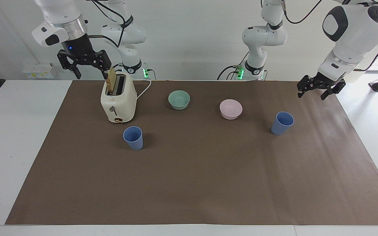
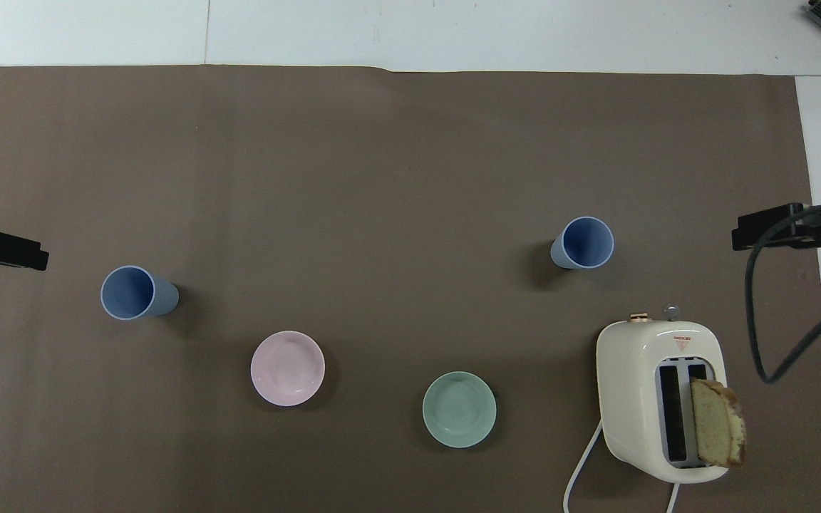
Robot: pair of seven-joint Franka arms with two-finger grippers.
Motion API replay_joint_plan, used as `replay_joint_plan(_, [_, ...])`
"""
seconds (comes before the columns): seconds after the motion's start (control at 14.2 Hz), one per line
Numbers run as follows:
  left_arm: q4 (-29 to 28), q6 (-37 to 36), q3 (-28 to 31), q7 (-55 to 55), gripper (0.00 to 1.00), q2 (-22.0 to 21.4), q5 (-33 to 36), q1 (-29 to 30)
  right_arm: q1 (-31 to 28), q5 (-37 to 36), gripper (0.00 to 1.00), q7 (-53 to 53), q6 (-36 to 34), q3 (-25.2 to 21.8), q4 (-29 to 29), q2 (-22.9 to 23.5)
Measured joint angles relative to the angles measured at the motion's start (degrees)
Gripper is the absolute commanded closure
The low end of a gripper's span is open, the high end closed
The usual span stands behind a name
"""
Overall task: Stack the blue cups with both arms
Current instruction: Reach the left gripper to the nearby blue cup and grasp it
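A white table (image 1: 21,137) stands against a pale wall, and a brown paper sheet (image 1: 195,183) covers most of its top, with white margins bare at both ends and along the edge farthest from the robots; the sheet shows faint creases toward the left arm's end. Two blue cups stand upright and well apart on the sheet: one blue cup (image 1: 133,138) just beside the cream toaster (image 1: 118,101), farther from the robots than it; the other blue cup (image 1: 282,123) toward the left arm's end, near the pink bowl (image 1: 231,109). A mint-green bowl (image 1: 179,99) sits between the toaster and the pink bowl; a slice of bread (image 1: 111,80) stands up out of one toaster slot, and a white cord runs from the toaster toward the robots. The left gripper (image 1: 317,88) hangs near the middle of the sheet's side edge, fingers spread, holding nothing; the right gripper (image 1: 84,66) hangs beside the bread, fingers apart, holding nothing.
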Motion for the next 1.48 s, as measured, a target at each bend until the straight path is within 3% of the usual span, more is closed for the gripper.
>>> replay_joint_plan(0.7, [-18.22, 18.67, -0.17, 0.14, 0.00, -1.55, -1.53, 0.60, 0.00, 0.00, 0.00, 0.00, 0.00, 0.00, -0.02, 0.00])
replay_joint_plan(1.05, [-23.09, 26.72, 0.03, 0.14, 0.02, -0.54, -2.68, 0.71, 0.00, 0.00, 0.00, 0.00, 0.00, 0.00, -0.02, 0.00])
replay_joint_plan(1.27, [-24.85, 29.30, 0.07, 0.14, 0.22, 0.99, -2.75, 0.75, 0.00, 0.00, 0.00, 0.00, 0.00, 0.00, -0.02, 0.00])
replay_joint_plan(1.48, [-26.81, 32.02, 0.08, 0.14, 0.62, 1.36, -2.78, 0.77, 0.00, 0.00, 0.00, 0.00, 0.00, 0.00, -0.02, 0.00])
